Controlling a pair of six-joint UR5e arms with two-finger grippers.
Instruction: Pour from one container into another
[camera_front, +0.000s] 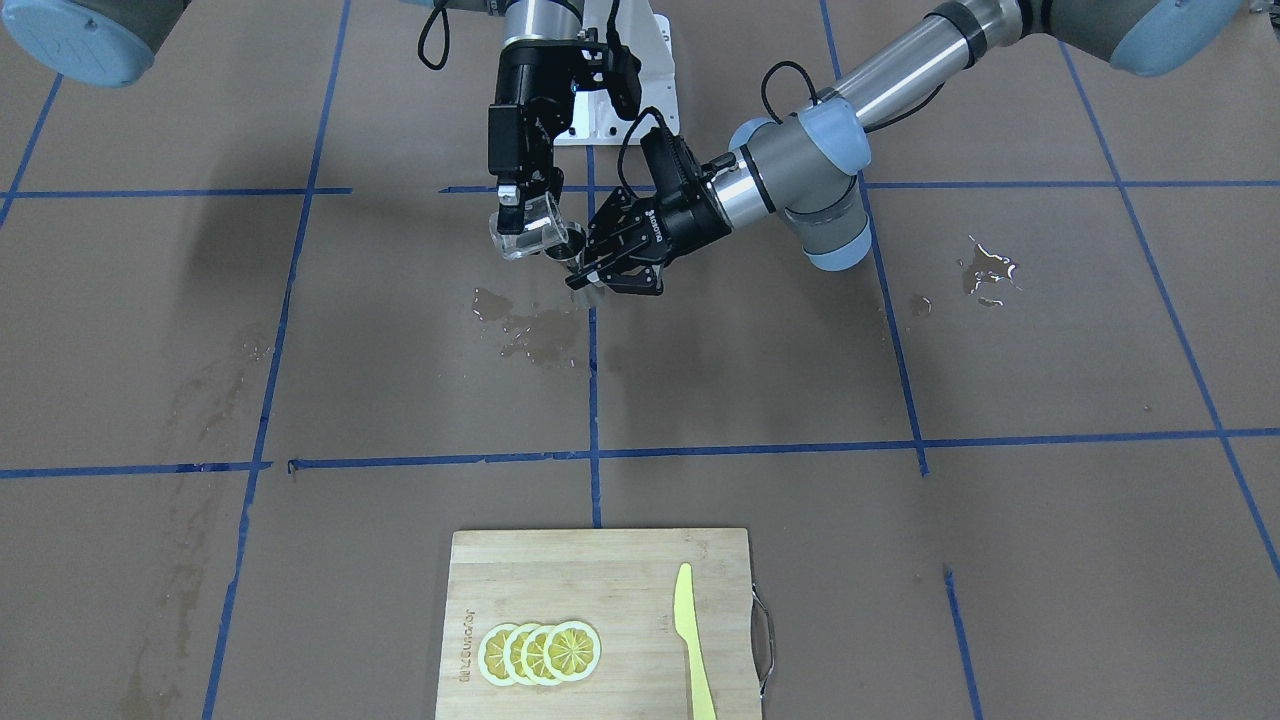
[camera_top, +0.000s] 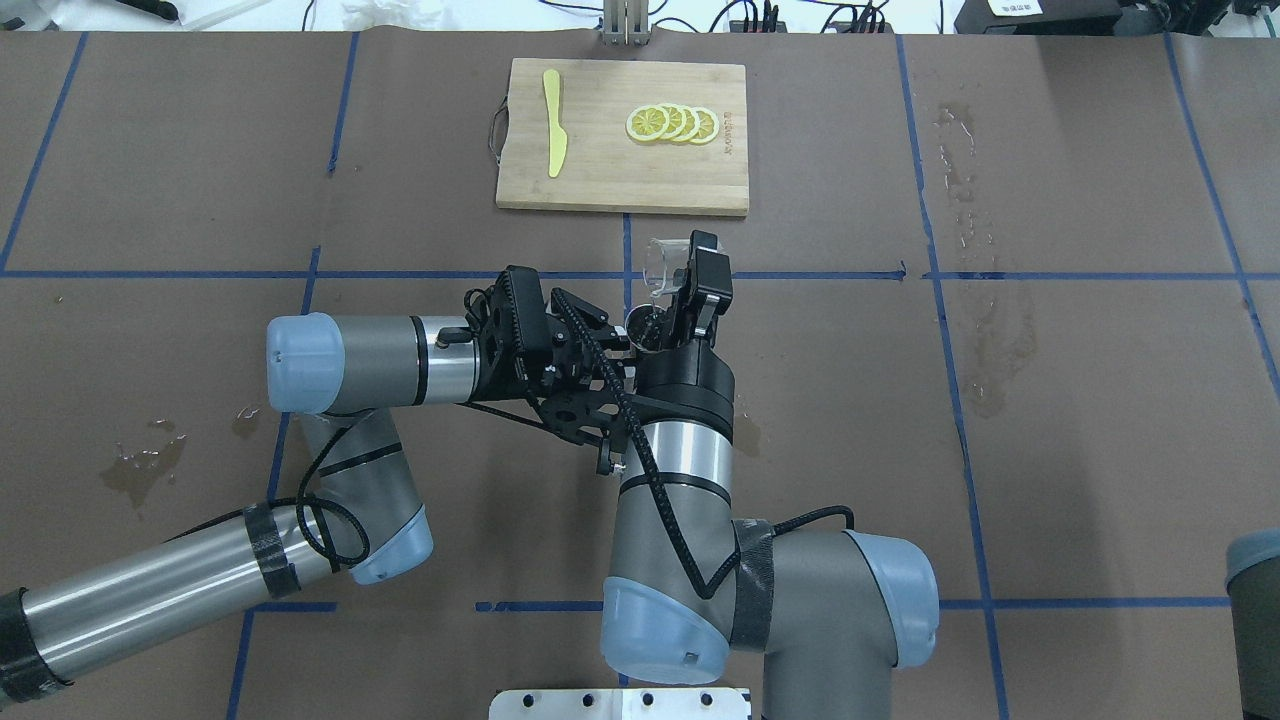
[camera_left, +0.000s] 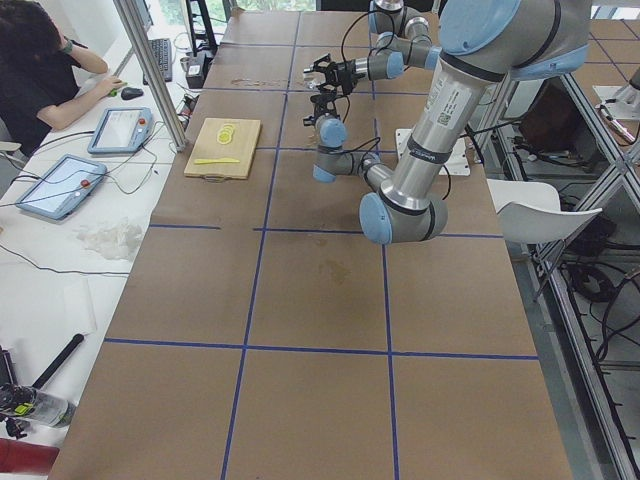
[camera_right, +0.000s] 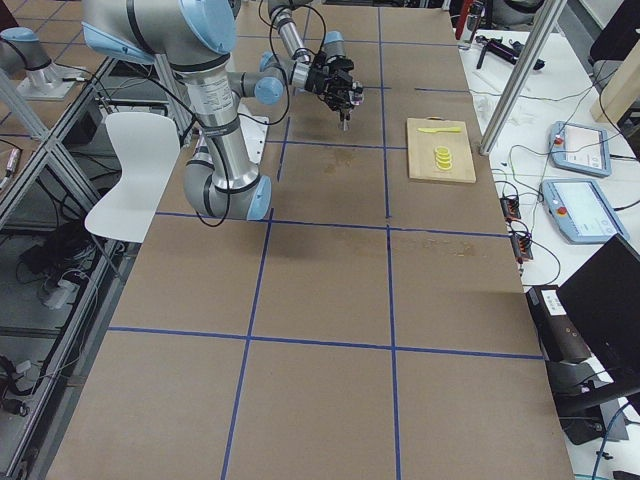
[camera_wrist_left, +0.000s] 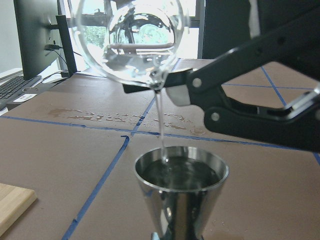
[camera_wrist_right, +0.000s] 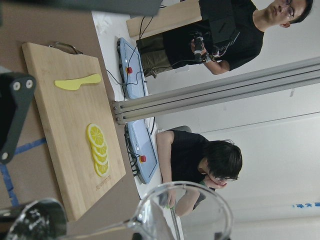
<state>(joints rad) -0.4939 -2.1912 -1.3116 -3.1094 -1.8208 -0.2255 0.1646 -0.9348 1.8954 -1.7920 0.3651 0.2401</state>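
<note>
Mid-pour: glass cup (camera_wrist_left: 131, 42) pinched in right gripper (camera_front: 520, 205), tipped just above jigger (camera_wrist_left: 181, 185) clamped in left gripper (camera_front: 592, 272), both off the table (camera_front: 800, 350). Thin stream (camera_wrist_left: 161, 125) running, jigger nearly full, so probably almost done.

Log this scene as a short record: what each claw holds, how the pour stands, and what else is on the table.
right claw: shut on the glass cup, tipped lip-down above the jigger
left claw: shut on the steel jigger, upright
pour: thin clear stream falling from the cup's lip into the jigger's top cone, which already holds liquid
spills: wet patches on the brown table cover near the pour
elsewhere: cutting board with four overlapping lemon slices and a yellow knife beside them
</note>
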